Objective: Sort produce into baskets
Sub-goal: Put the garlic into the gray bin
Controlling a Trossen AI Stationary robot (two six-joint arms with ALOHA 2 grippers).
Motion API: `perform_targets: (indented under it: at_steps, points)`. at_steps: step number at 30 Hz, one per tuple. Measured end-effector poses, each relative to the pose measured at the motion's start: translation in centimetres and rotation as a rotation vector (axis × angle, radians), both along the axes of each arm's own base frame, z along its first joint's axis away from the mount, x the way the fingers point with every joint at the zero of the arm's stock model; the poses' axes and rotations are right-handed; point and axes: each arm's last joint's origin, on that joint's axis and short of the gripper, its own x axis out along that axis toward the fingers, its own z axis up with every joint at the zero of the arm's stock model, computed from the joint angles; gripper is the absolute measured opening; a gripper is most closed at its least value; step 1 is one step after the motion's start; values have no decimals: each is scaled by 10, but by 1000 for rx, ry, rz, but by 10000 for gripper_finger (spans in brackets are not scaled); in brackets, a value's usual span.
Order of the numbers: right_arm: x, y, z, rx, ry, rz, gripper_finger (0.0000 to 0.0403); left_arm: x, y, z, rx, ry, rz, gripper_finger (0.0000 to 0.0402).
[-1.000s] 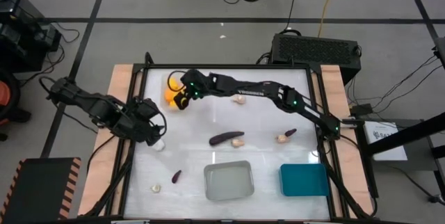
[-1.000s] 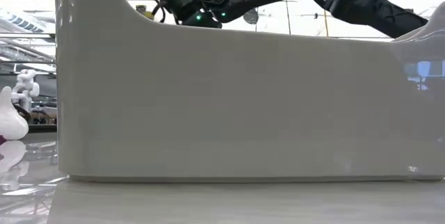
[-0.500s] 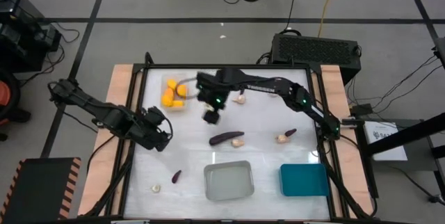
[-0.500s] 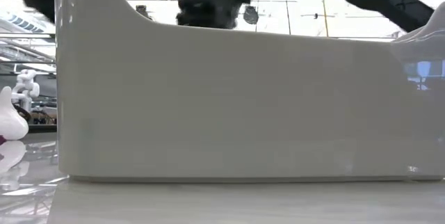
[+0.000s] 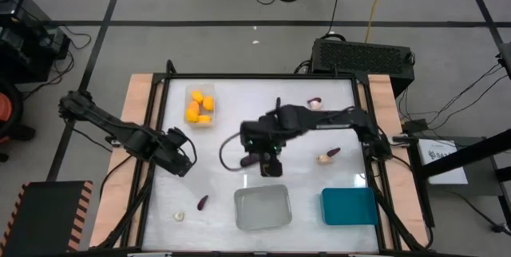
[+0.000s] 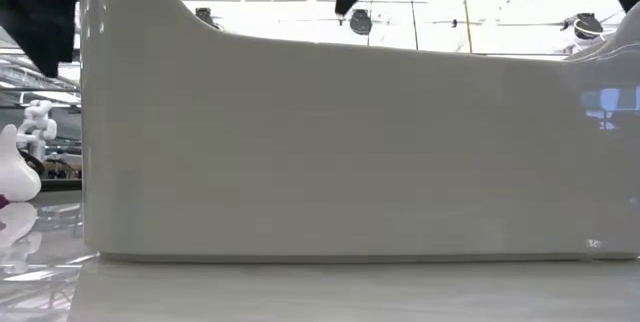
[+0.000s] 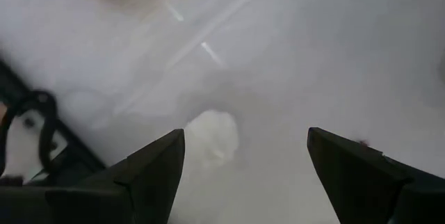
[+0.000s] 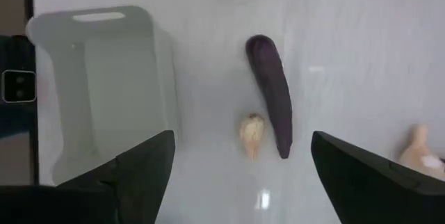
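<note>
R tool (image 5: 266,164) hung over mid tabletop (image 5: 338,99), fingers apart, nothing gripped; an eggplant (image 8: 272,92) w/ a garlic bulb (image 8: 252,135) just beside lay below it, near the grey bin (image 5: 262,207). L tool (image 5: 182,160) open at L side above another garlic bulb (image 7: 212,136). Orange pieces (image 5: 199,107) sat in the clear bin. Teal bin (image 5: 348,206) at R.

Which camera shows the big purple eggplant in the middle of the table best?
The right wrist view: the eggplant lies whole and unobstructed beside a garlic bulb. In the high view the right gripper mostly covers it. The low and left wrist views miss it.
</note>
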Motion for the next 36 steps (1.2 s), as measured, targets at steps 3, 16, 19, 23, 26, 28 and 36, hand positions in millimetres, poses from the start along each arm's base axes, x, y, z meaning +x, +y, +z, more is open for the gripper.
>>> perform_targets:
  at_steps: [3, 16, 19, 23, 26, 28, 36]
  points:
    - [-6, 16, 5, -51, -21, 5, 329, 2, -2, -6, -15, 49, -2, 309]
    - [-32, 40, 21, -275, -37, -78, 329, 2, -14, -54, 40, 210, -54, 309]
    - [-44, 49, 33, -303, -88, -90, 329, -2, -14, -65, 55, 220, -39, 309]
    - [-57, 52, 48, -327, -150, -131, 329, -3, -15, -77, 42, 194, -35, 306]
    - [-64, 49, 57, -331, -183, -175, 329, -3, -16, -86, 29, 169, -65, 288]
    - [-66, 47, 60, -331, -196, -195, 329, -4, -16, -91, 21, 156, -65, 268]
    - [-67, 43, 62, -333, -199, -197, 329, -7, -14, -98, 22, 172, -65, 141]
